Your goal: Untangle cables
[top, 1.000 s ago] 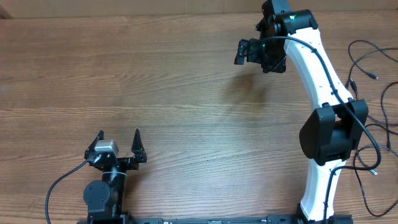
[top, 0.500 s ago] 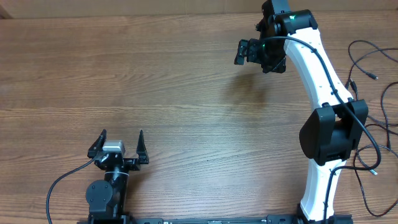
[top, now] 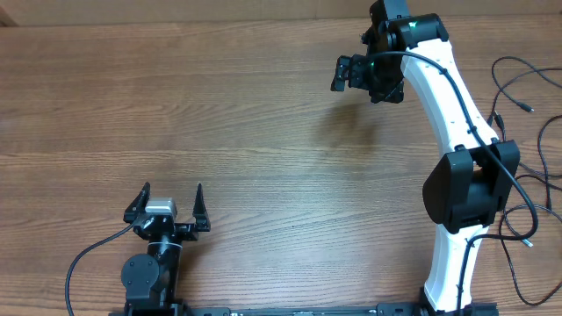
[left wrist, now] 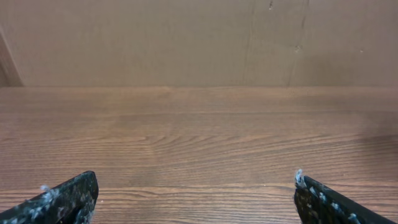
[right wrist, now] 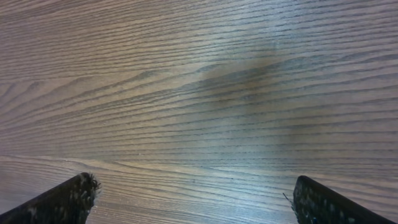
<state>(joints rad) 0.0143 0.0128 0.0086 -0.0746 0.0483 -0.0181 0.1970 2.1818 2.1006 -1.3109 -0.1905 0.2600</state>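
The cables (top: 525, 106) are thin black strands lying loose on the wooden table (top: 219, 114) along its right edge, to the right of my right arm; a small plug tip shows on one. My right gripper (top: 335, 75) hangs open over bare wood at the far middle, well left of the cables. In the right wrist view its gripper (right wrist: 193, 199) has only wood grain between the fingertips (right wrist: 68, 199). My left gripper (top: 170, 190) stands open at the near left, far from the cables. The left wrist view shows that gripper (left wrist: 196, 199) with nothing in it.
The white right arm (top: 457, 132) runs from the near right base up to the far edge, with its own thicker black cable along it. A brown wall (left wrist: 186, 37) rises behind the table's far edge.
The left gripper has turned slightly and now points straight up the table. The right arm and the cables have not moved.
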